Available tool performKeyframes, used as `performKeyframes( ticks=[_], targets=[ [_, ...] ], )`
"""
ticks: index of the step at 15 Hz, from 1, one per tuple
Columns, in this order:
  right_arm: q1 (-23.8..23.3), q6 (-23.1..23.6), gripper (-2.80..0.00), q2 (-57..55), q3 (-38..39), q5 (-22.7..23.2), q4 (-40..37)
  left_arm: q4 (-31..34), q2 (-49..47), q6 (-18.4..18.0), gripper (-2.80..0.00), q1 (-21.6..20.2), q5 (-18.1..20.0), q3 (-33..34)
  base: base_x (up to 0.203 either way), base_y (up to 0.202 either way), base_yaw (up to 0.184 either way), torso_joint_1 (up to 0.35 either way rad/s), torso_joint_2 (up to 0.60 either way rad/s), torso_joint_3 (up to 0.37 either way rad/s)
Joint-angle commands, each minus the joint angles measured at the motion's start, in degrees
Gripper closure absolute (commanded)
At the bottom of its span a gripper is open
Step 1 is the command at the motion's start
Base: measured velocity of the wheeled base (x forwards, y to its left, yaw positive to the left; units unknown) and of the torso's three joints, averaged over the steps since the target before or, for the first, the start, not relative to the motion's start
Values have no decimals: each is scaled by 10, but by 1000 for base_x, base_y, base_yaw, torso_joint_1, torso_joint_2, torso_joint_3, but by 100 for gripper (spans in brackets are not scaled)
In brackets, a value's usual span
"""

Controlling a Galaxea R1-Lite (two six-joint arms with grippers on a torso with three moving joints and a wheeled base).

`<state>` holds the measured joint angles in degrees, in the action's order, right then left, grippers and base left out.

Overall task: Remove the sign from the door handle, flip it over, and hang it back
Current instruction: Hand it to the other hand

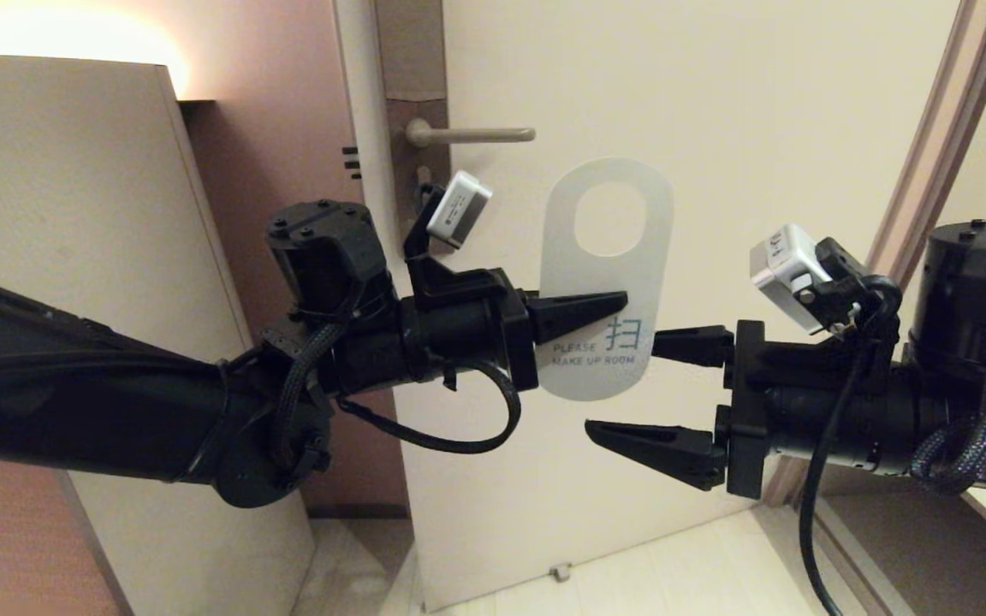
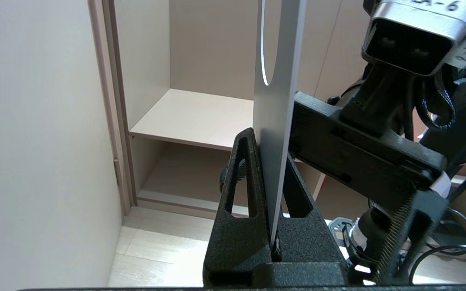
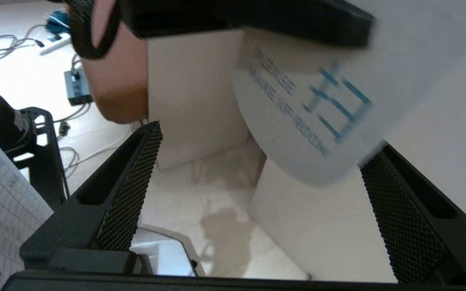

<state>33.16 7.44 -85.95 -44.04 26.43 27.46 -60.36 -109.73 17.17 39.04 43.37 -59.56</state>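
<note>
1. Below the door handle (image 1: 469, 134) and a little toward its free end, the sign (image 1: 606, 274) hangs in mid-air in front of the door (image 1: 715, 103), off the lever entirely.
2. Left claw (image 1: 621, 299) is pressed together on the sign's lower left edge; the left wrist view shows the card edge-on, pinched between both fingers (image 2: 249, 190).
3. Right claw (image 1: 656, 385) is spread wide, gripping nothing. Its upper finger sits right at the sign's lower right edge, its lower finger hangs under the sign's bottom; can't tell if either touches.
4. White "PLEASE MAKE UP ROOM" face points at the head camera, but the side now showing doesn't prove the flip is done.
5. Sign's long axis is upright, oval hole (image 1: 613, 218) on top, text at the bottom.
6. Key relation: the hole sits below the lever and just beyond its tip. The lever runs horizontally, free end pointing toward the sign's side.
7. Left arm holds the sign and is the nearer one to the handle, but the next step looks like a handover: close the right claw on the sign, then open the left.
8. Risk: a thin card held by one edge may swing or catch on the lever tip.
</note>
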Motion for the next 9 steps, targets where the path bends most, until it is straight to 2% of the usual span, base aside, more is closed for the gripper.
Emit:
performKeyframes(
  ticks=[1,5,9],
  targets=[
    [3,0,-280,-6,1,2,10,-5,1,15,0,6,2,1,0,0,0,0,0,0],
    [3,-1,-280,-4,5,5,18,-59,-5,65,0,10,2,1,0,0,0,0,0,0],
    [3,-1,-280,-2,10,8,18,-83,-7,68,0,14,2,23,0,0,0,0,0,0]
  ],
)
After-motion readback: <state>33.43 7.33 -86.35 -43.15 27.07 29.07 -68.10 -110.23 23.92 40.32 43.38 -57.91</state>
